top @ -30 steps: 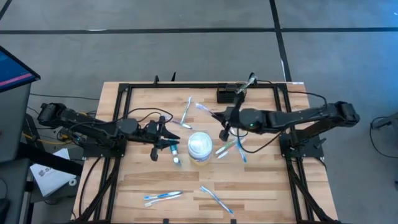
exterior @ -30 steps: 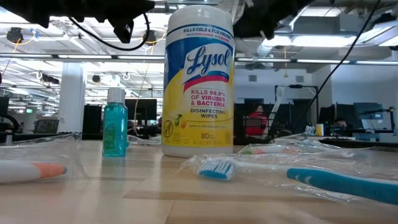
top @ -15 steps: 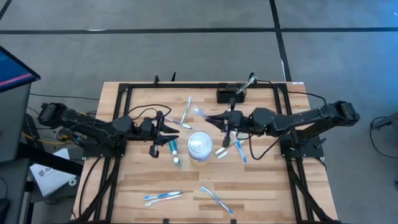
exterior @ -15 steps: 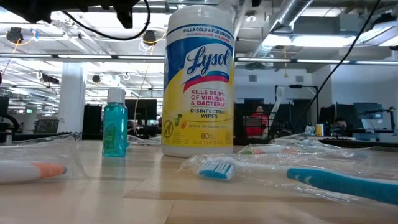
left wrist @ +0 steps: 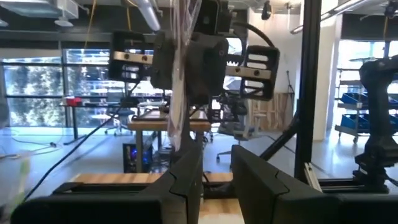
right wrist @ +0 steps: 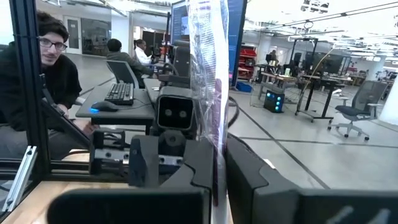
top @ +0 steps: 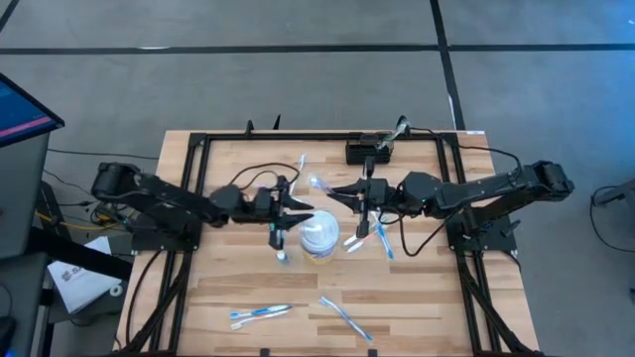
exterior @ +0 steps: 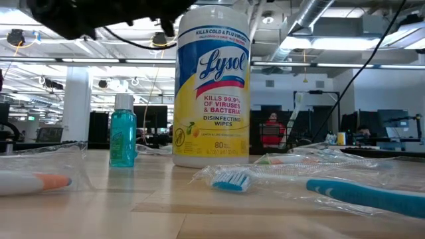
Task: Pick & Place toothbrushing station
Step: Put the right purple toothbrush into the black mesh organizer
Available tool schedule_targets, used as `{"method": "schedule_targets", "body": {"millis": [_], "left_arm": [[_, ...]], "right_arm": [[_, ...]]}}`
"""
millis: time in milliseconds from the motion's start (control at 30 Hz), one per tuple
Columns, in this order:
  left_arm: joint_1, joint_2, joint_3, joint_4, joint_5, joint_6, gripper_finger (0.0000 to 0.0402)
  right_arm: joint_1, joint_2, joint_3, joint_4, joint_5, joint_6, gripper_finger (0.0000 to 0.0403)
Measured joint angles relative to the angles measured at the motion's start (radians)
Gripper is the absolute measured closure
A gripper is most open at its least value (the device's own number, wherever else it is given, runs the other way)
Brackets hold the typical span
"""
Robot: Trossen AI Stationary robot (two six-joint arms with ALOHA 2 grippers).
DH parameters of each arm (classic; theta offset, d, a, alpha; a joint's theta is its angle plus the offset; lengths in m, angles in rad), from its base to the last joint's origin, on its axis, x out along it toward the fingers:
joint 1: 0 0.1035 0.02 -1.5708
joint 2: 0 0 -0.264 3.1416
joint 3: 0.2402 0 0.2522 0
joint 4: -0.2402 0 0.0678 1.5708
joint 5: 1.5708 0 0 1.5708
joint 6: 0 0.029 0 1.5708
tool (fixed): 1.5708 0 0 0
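Note:
The toothbrushing station, a small black rack (top: 362,152), stands at the table's far edge, right of centre. My right gripper (top: 342,191) hovers level between the rack and the white wipes tub (top: 319,236), shut on a toothbrush in a clear wrapper (right wrist: 210,68). My left gripper (top: 301,211) is open and empty, just left of the tub and facing the right gripper. In the left wrist view its fingers (left wrist: 186,177) stand apart and the wrapped toothbrush (left wrist: 181,93) shows beyond them. My right gripper pinches the clear-wrapped toothbrush (right wrist: 215,134) between its two fingers. The fingers lie level, coming from the table's right side and across the toothbrush. The wrapper stands upright above the fingers. Its lower end is hidden behind them.
A teal sanitizer bottle (exterior: 123,138) stands left of the tub (exterior: 212,86). Loose wrapped toothbrushes lie at the near edge (top: 260,313) (top: 345,317), right of the tub (top: 372,236) and at the far middle (top: 298,178). A black frame (top: 203,149) rims the table.
My left gripper has gone toward the table's right edge, up to the tub and the right gripper. My right gripper has shifted a little toward the table's left and turned from slanting down to level, carrying the wrapped toothbrush.

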Motion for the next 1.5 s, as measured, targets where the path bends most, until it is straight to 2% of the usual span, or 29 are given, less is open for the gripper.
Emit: {"method": "schedule_targets", "body": {"millis": [267,533,700,1233,1367,1500], "left_arm": [[0.047,0.117,0.129,0.002,0.010,0.000,0.0321],[0.070,0.193,0.207,0.000,0.093,0.043,0.0321],[0.069,0.208,0.233,0.000,0.131,0.077,0.0318],[0.088,0.254,0.302,-0.006,0.135,0.092,0.0276],[0.087,0.254,0.302,0.002,0.135,0.097,0.0292],[0.087,0.254,0.302,0.005,0.134,0.097,0.0332]], "right_arm": [[0.019,0.000,0.000,0.011,-0.008,-0.025,0.0392],[0.020,0.000,0.000,0.027,-0.025,-0.031,0.0389],[0.021,0.000,0.000,0.026,-0.026,-0.031,0.0391],[0.020,0.001,0.000,0.038,-0.045,-0.034,0.0390],[0.020,0.001,0.000,0.037,-0.045,-0.034,0.0391],[0.020,0.001,0.000,0.037,-0.045,-0.034,0.0389]]}}
